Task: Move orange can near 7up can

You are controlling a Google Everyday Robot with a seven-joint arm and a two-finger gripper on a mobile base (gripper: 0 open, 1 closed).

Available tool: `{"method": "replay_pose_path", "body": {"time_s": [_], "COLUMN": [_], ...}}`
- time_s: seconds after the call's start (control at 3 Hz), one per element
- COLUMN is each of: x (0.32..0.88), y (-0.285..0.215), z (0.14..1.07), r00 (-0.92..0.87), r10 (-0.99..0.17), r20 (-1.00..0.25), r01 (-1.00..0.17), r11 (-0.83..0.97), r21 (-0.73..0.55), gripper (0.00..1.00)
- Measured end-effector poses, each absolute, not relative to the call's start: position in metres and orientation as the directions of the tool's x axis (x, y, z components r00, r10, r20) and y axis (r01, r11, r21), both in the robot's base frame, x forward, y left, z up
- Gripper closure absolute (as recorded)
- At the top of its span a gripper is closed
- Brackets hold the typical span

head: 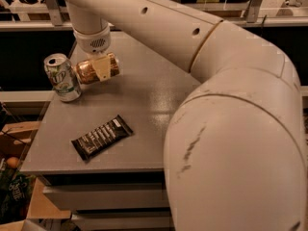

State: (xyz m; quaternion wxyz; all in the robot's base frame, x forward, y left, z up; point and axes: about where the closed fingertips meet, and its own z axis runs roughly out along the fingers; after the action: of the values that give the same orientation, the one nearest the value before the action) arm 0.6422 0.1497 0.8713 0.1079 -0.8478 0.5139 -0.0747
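Note:
The orange can lies on its side, shiny orange-gold, between my gripper's opening fingers near the table's far left. One pale finger crosses the can's front; the other is hidden behind it. The 7up can, white and green with a silver top, stands upright just left of the orange can, almost touching it. I cannot tell whether the orange can rests on the table or hangs just above it.
A dark wrapped snack bar lies on the grey table toward the front left. My large white arm covers the right side. Cardboard boxes sit on the floor at the left.

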Motion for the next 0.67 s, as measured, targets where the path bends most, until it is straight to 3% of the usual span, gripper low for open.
{"method": "replay_pose_path", "body": {"time_s": [0.33,0.67], "x": [0.644,0.642], "y": [0.152,0.159], "z": [0.869,0.857], "r00": [0.464,0.476], "r10": [-0.886,-0.880], "r20": [0.011,0.003], "r01": [-0.855,-0.855], "r11": [-0.452,-0.463], "r21": [-0.254,-0.233], "gripper": [0.12,0.00]}}
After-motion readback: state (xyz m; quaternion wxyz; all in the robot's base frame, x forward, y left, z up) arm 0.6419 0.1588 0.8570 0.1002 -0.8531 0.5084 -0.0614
